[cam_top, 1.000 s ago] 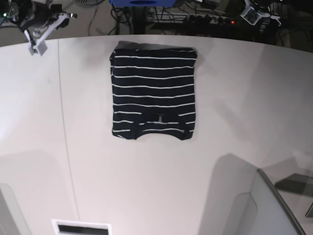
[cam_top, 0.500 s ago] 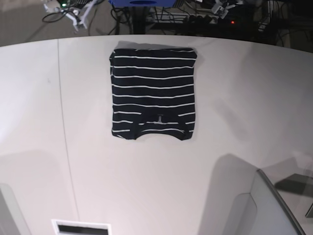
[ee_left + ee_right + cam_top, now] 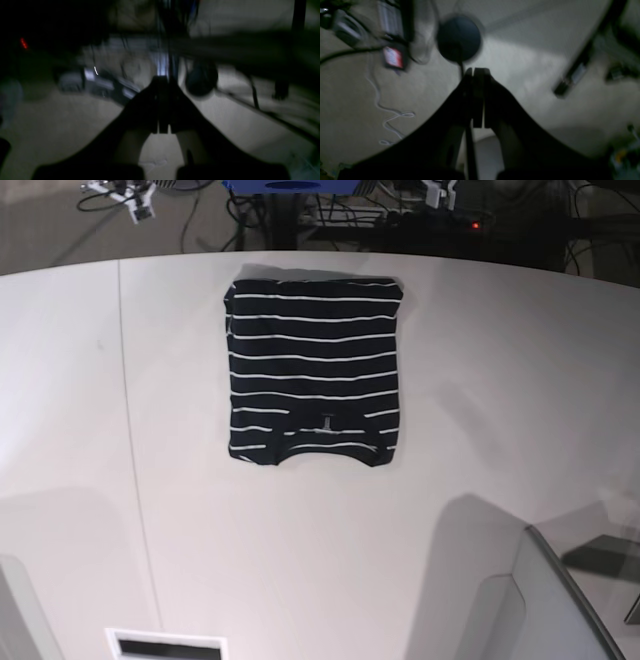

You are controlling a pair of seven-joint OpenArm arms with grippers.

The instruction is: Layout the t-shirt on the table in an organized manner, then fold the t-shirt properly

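Dim, blurred floor strewn with cables fills both wrist views, and against it the dark fingers of the left gripper point(image 3: 163, 105) and of the right gripper point(image 3: 477, 97) are pressed together with nothing between them. Outward from there, the base view shows the dark navy, soft-fabric t-shirt with thin white stripes point(image 3: 313, 370) lying folded into a neat rectangle, flat on the large, smooth, matte white table point(image 3: 480, 470) near its curved far edge, beside a thin seam line point(image 3: 135, 470).

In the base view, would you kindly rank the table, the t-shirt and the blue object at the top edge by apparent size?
1. The table, filling most of the frame.
2. The t-shirt.
3. The blue object, cut off by the frame edge.
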